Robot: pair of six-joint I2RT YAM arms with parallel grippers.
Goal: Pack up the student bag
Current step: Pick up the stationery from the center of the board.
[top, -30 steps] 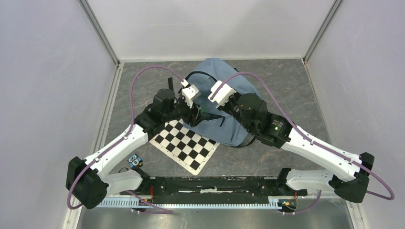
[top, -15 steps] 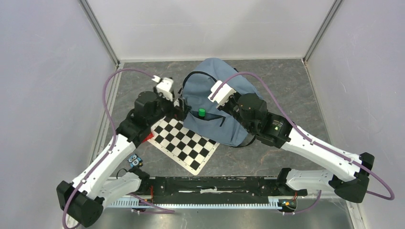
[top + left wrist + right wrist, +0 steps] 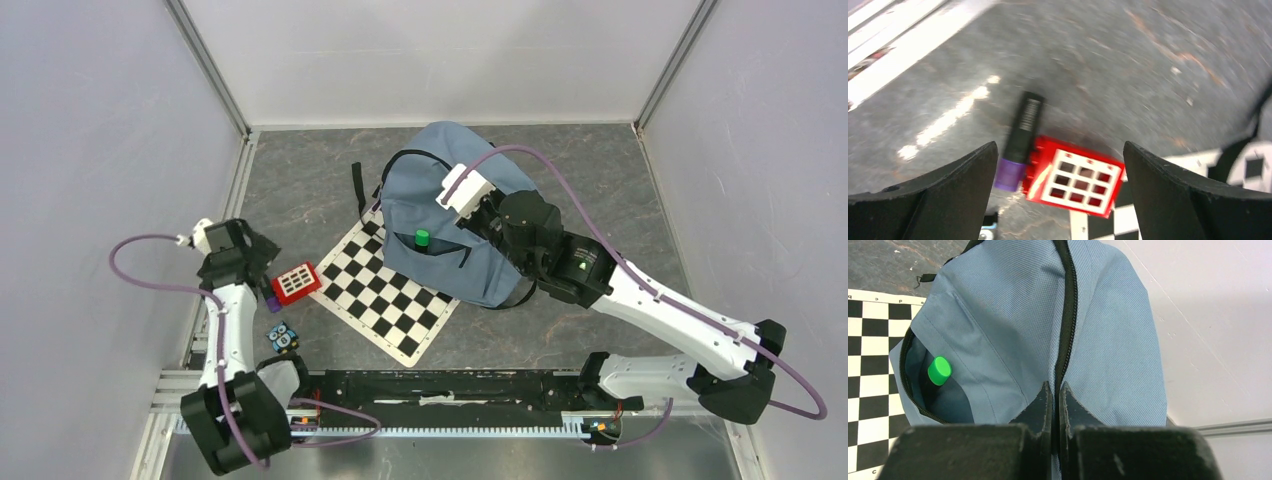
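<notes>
The student bag (image 3: pixel 455 195) lies grey-blue at the table's middle back, its front pocket unzipped. A green-capped item (image 3: pixel 422 238) stands in that pocket and shows in the right wrist view too (image 3: pixel 939 370). My right gripper (image 3: pixel 1053 387) is shut on the bag's fabric (image 3: pixel 1013 305) at the black zip line; in the top view it sits over the bag (image 3: pixel 478 222). My left gripper (image 3: pixel 1059 150) hangs open at the far left (image 3: pixel 266 278), above a red keypad-like block (image 3: pixel 1075 176) and a black marker with a purple cap (image 3: pixel 1020 140).
A checkered board (image 3: pixel 385 295) lies partly under the bag's near left side. The red block (image 3: pixel 297 283) rests at the board's left corner. A small blue figure (image 3: pixel 283 337) lies near the left arm's base. A black strap (image 3: pixel 357 190) trails left of the bag.
My left gripper pulled out of the bag's pocket, opened wide, and swung left and nearer to hover over the red block. The green-capped item stayed in the pocket. The right arm held still.
</notes>
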